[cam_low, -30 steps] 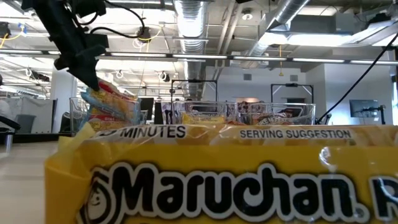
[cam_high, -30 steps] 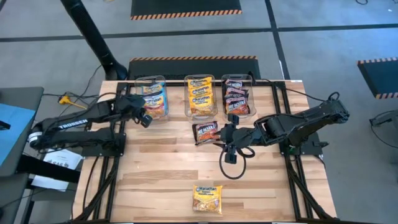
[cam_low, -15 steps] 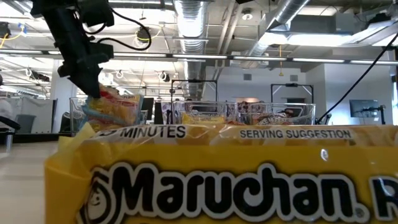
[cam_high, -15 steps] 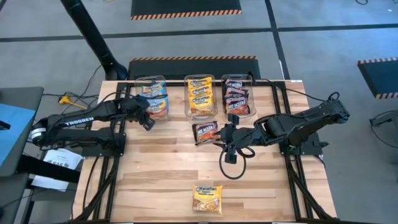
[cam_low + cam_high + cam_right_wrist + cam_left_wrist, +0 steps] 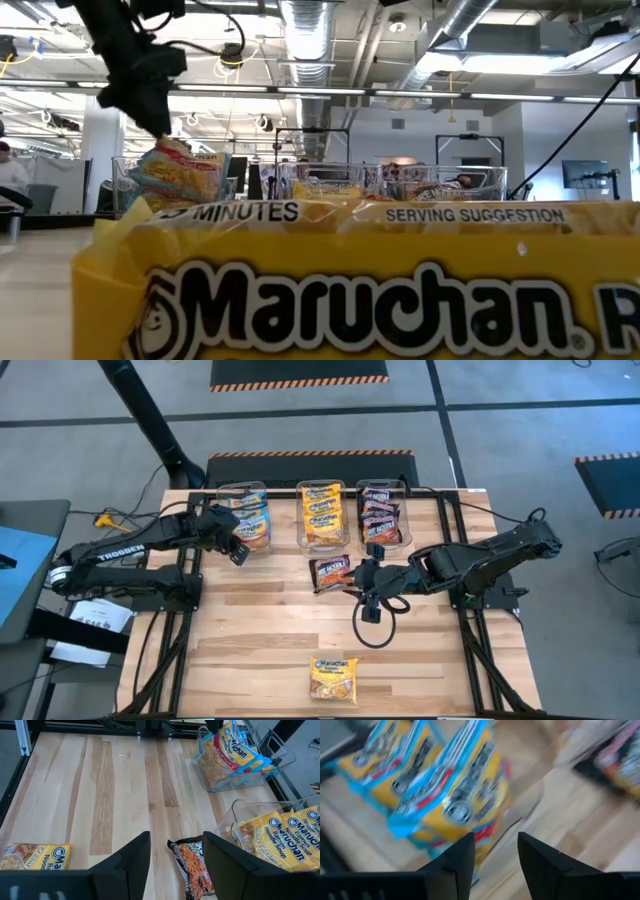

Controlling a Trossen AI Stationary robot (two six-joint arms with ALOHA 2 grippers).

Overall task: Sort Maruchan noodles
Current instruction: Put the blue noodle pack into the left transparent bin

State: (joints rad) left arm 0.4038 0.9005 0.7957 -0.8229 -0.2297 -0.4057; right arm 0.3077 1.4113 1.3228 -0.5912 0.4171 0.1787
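Observation:
Three clear bins stand in a row at the far side. The left bin [image 5: 243, 517] holds light blue-pink packets [image 5: 445, 790], the middle bin [image 5: 320, 515] yellow-orange ones, the right bin [image 5: 380, 513] black-red ones. My left gripper [image 5: 237, 547] hangs open just above the left bin's near end, with nothing between its fingers [image 5: 462, 857]. The topmost blue packet [image 5: 180, 170] lies tilted on the pile. A black-red packet [image 5: 330, 571] lies flat on the table. My right gripper [image 5: 175, 855] stands open at that packet's right end [image 5: 192, 867]. A yellow-orange packet [image 5: 333, 680] lies at the near edge.
The yellow-orange packet [image 5: 350, 290] at the near edge fills the low view and hides the table's middle. Cables and frame rails run along both table sides [image 5: 180, 650]. Bare wood lies between the bins and the near packet [image 5: 270, 630].
My left gripper has opened and let go of a light blue-pink packet, then risen a little. The packet has dropped onto the pile in the left bin and rests there tilted. My right gripper has kept still.

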